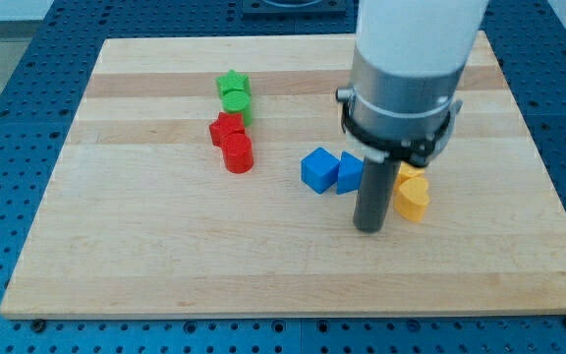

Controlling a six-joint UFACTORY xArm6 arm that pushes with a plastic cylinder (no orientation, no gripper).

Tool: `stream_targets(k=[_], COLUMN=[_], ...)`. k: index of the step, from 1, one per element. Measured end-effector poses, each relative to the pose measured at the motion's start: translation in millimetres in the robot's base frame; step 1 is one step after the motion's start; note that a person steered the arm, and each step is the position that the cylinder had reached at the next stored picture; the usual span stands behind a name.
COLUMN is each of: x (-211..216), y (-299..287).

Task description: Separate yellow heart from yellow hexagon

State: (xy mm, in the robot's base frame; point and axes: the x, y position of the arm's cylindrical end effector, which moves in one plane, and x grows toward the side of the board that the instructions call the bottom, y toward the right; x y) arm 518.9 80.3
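Two yellow blocks sit together at the board's right centre. The yellow heart (413, 199) is the lower one, fully in view. The yellow hexagon (408, 174) lies just above it, touching it and partly hidden by the arm. My tip (369, 228) rests on the board just left of the yellow heart, close to its left side and below the blue blocks. The dark rod rises from there into the grey and white arm body (401, 88).
A blue cube (317, 170) and a second blue block (350, 173) sit just left of the rod. A red star (227, 129) and red cylinder (238, 154) lie left of centre. A green star (232, 85) and another green block (236, 103) lie above them.
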Motion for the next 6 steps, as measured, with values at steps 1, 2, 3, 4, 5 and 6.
stream_targets(k=[1,2,3,4,5,6], x=[-16,-9,6,6,5,5], y=[13,33,47,61,69,80])
